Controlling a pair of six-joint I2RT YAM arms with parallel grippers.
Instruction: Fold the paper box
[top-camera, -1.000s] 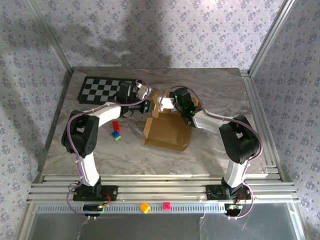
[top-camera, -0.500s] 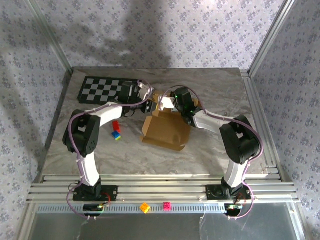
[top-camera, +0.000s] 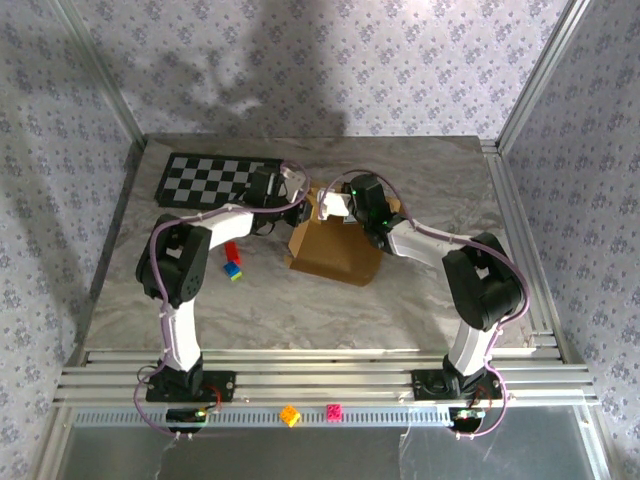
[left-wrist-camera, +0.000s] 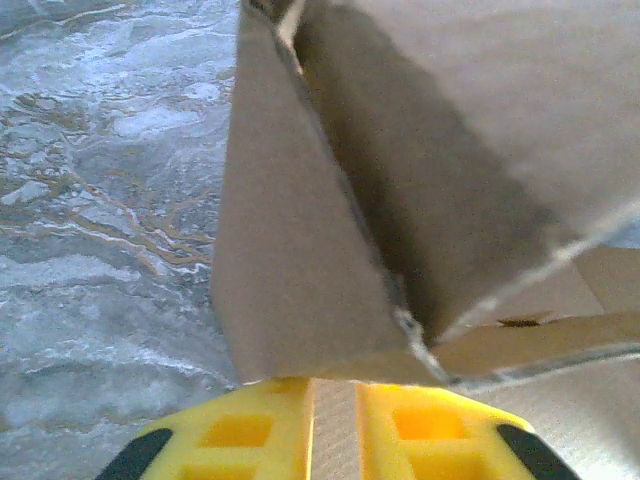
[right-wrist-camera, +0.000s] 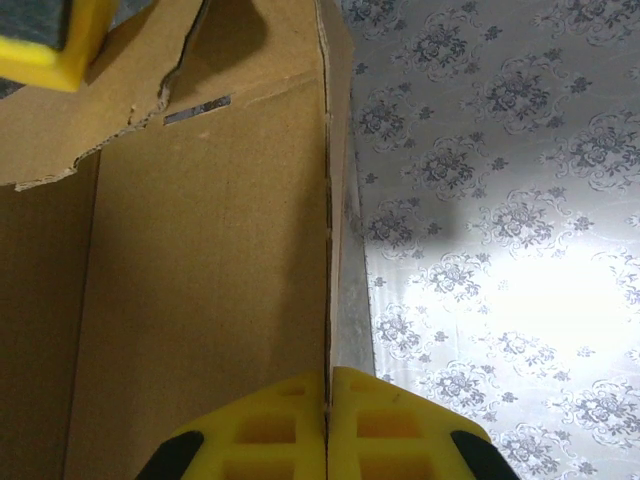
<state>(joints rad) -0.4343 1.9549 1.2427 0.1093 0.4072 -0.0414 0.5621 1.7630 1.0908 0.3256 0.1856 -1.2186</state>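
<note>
The paper box (top-camera: 335, 252) is a tan cardboard sheet standing partly raised on the marble table, with its flaps up at the back. My left gripper (top-camera: 301, 206) is at its back left corner. In the left wrist view the yellow fingers (left-wrist-camera: 250, 430) of my left gripper (left-wrist-camera: 337, 385) are closing on a strip of the box's flap (left-wrist-camera: 300, 250). My right gripper (top-camera: 330, 208) holds the back edge. In the right wrist view, my right gripper (right-wrist-camera: 327, 375) is shut on the thin edge of a box panel (right-wrist-camera: 200, 250), and a left finger (right-wrist-camera: 40, 40) shows at the top left.
A black-and-white checkerboard mat (top-camera: 205, 180) lies at the back left. A red block (top-camera: 230, 250) and a blue-green block (top-camera: 234, 270) sit left of the box. A yellow block (top-camera: 290, 415) and a pink one (top-camera: 334, 411) rest on the front rail.
The left gripper has moved down a little at the box's back corner and is closing on a flap. The box's near edge has drawn back and the sheet stands steeper. The right gripper stays shut on the box.
</note>
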